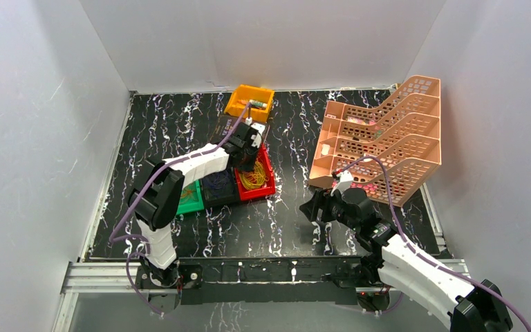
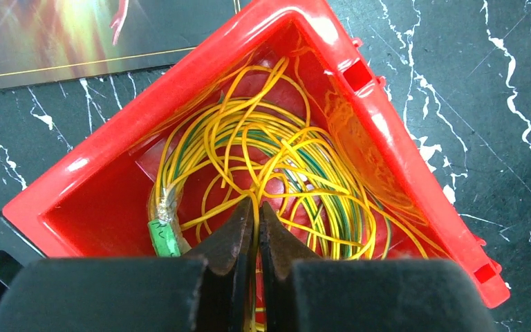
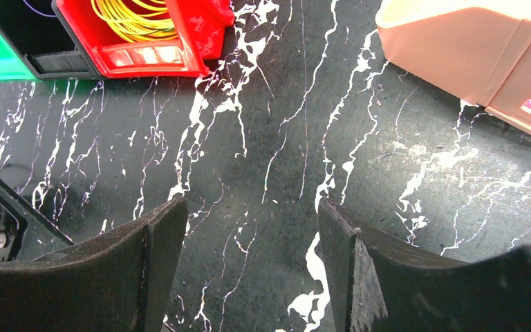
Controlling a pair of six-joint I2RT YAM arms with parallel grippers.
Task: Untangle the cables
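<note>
Inside the glossy red plastic bin, the cables lie as a loose tangle of thin yellow loops, some streaked green, gathered at one side near a green tag. The left end effector is pinched closed on a yellow strand. The right end effector hangs open over the black, white-veined table.

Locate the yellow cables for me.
In the top view, the yellow cables lie coiled in the red bin left of centre, beside the black bin, directly under the left hand.
</note>
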